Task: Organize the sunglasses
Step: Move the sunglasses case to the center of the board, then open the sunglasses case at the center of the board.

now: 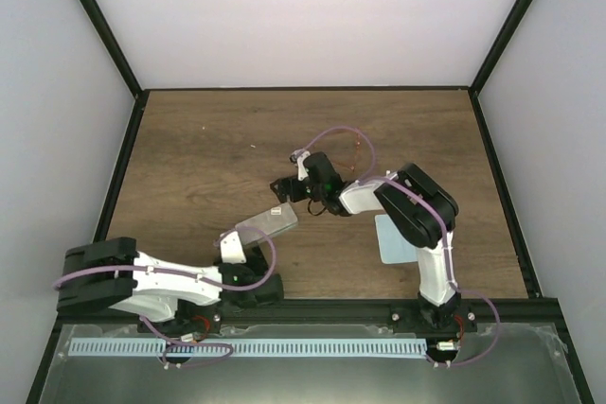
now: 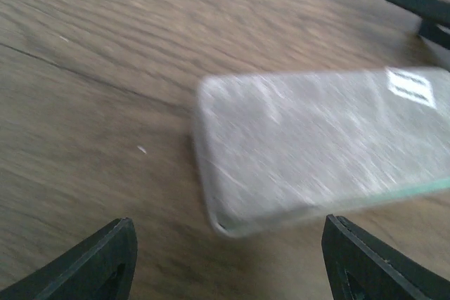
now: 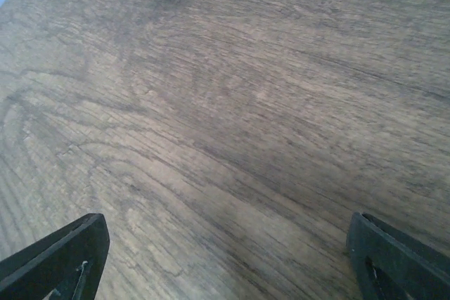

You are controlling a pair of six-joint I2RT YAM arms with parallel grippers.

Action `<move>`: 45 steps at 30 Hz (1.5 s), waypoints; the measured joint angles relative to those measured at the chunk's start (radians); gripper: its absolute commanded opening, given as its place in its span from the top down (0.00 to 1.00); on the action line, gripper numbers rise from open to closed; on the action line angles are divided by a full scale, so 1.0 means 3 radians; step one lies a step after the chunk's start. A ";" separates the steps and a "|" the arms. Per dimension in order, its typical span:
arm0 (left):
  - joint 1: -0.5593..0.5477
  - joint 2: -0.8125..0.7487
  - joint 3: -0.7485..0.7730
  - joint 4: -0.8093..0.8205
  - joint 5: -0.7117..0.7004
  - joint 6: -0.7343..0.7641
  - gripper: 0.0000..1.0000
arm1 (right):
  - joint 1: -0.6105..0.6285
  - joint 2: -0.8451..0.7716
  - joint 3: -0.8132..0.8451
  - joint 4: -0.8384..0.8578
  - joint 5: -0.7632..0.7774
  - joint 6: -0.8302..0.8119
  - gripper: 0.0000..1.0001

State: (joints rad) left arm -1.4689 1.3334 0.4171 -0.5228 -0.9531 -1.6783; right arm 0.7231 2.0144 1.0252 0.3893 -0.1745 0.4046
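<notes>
sunglasses [image 1: 356, 147]: faint thin red wire, middle of table, just far of right arm | likely light, bendy, easy to break; pinch gently at the bridge | left gripper [image 2: 226, 223]: spread, empty, near grey case [image 2: 316, 145] | right gripper [image 3: 226, 219]: spread, empty

Nothing is readable; the white label [image 2: 410, 87] on the grey case [image 2: 316, 152], upper right, is blurred.

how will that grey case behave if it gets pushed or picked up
The grey case looks rigid, with crisp rounded corners, so it should keep its shape. Lying flat on the wooden table, it would likely slide, not roll or tip. Its smooth sheen suggests it could slip when gripped.
</notes>
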 measured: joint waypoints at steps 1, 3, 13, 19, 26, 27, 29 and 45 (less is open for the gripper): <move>0.0095 -0.0034 -0.0036 0.0003 -0.0029 0.0004 0.25 | 0.0000 -0.0009 -0.0037 0.0055 -0.0037 0.0003 0.05; 0.0282 -0.0136 -0.0170 0.0084 -0.0043 0.0088 0.26 | 0.0000 -0.0027 -0.0094 0.0122 -0.0088 0.0008 0.04; 0.0839 -0.0352 -0.0467 0.0895 0.0107 0.0971 0.24 | 0.0019 -0.0381 -0.0573 0.0203 -0.0140 0.0053 0.04; 0.1167 -0.0121 -0.0427 0.1261 0.0184 0.1353 0.25 | 0.0066 -0.0609 -0.0732 0.0151 -0.0127 0.0043 0.04; 0.1480 0.0567 -0.0114 0.1727 0.0219 0.1813 0.21 | 0.0153 -0.0670 -0.0785 0.0132 -0.0084 -0.0050 0.03; 0.1531 0.0579 -0.0126 0.1883 0.0258 0.1926 0.20 | 0.0155 -0.0701 -0.0819 0.0130 -0.0075 -0.0072 0.02; 0.1631 0.0567 -0.0186 0.2174 0.0369 0.2145 0.18 | 0.0159 -0.0764 -0.0888 0.0127 -0.0075 -0.0102 0.02; 0.2394 -0.1207 -0.0949 0.3009 0.1862 0.3287 0.00 | 0.0374 -0.0687 -0.0329 -0.0393 0.0155 -0.0505 0.00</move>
State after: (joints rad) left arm -0.7506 0.9714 0.1326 0.3798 -0.3946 -0.6922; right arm 0.8352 1.8084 0.9264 0.2714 -0.1280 0.2531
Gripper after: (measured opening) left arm 0.993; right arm 0.997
